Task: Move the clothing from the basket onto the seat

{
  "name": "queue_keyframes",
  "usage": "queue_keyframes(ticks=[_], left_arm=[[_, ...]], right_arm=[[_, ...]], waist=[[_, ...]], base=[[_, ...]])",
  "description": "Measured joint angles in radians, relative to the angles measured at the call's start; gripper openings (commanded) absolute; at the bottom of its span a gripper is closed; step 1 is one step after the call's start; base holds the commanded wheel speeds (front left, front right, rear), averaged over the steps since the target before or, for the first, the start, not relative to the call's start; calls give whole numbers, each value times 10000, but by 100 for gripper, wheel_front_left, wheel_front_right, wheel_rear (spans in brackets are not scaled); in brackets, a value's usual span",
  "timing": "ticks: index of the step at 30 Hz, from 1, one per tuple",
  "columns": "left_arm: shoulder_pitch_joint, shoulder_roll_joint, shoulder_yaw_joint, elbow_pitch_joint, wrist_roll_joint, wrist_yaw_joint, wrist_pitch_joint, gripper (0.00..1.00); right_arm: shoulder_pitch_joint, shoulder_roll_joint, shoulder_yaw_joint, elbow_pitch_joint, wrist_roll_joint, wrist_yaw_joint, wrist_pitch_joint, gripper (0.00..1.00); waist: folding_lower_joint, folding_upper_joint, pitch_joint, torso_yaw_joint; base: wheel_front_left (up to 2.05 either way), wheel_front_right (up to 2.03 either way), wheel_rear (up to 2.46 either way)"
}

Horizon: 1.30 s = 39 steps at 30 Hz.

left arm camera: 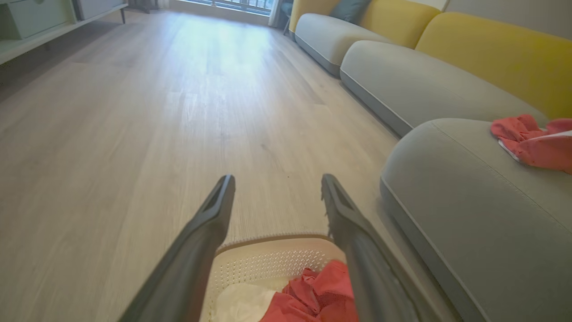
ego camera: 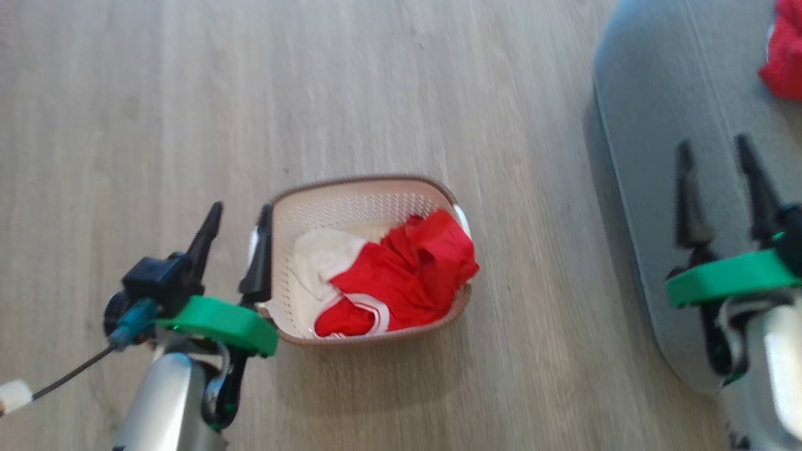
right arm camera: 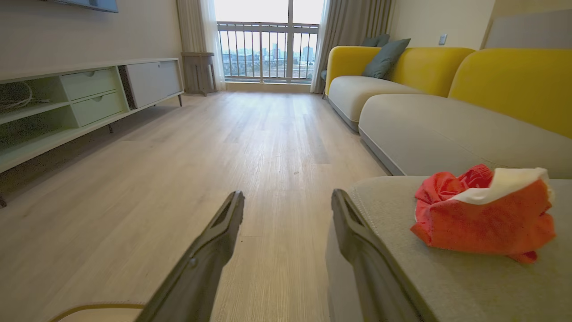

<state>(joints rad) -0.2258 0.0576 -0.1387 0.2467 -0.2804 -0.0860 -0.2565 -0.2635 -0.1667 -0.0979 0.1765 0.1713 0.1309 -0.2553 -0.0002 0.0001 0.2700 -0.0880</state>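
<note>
Head view, looking down: the cream basket sits on the pale wooden floor, and most of the clothing is inside it, a crumpled red heap with a white panel, spilling a little over the basket's right rim. Your left pincer hovers at the basket's left end, its two dark fingers spread wide and holding nothing; the inner finger lines up with the basket's left wall, though you cannot tell whether it touches. To the right of the basket, apart from it across a strip of floor, lies the grey seat. Your right pincer hangs over the seat's edge nearest the basket, fingers likewise spread and empty. Farther right of the basket again, a red garment with white trim rests on the seat. In the left wrist view, the spread fingers frame the basket's far rim, with red and white cloth below them
</note>
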Motion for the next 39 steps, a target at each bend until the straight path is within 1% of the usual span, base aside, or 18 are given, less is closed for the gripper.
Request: queue_keyframes(ticks=[4,5,14,22,39], left_arm=[[392,-73,648,102,0,-12,0,100],[489,-82,759,125,2,-52,0,100],[894,-125,1091,299,88,-132,0,100],[941,-142,1129,282,58,-121,0,100],[1053,-151,1233,199,-15,-79,0,100]], right_arm=[[666,376,173,17,-479,0,0,100],[778,385,184,58,-606,0,0,100],[1011,713,144,523,-838,0,0,100],[1208,911,217,790,-838,0,2,100],[1208,934,217,1005,-855,0,2,100]], waist=[[0,0,-673,392],[0,0,-790,450],[0,0,-1554,674],[1,0,-1671,685],[2,-1,-1753,723]], base=[[0,0,0],[0,0,0],[0,0,0],[0,0,0],[0,0,0]])
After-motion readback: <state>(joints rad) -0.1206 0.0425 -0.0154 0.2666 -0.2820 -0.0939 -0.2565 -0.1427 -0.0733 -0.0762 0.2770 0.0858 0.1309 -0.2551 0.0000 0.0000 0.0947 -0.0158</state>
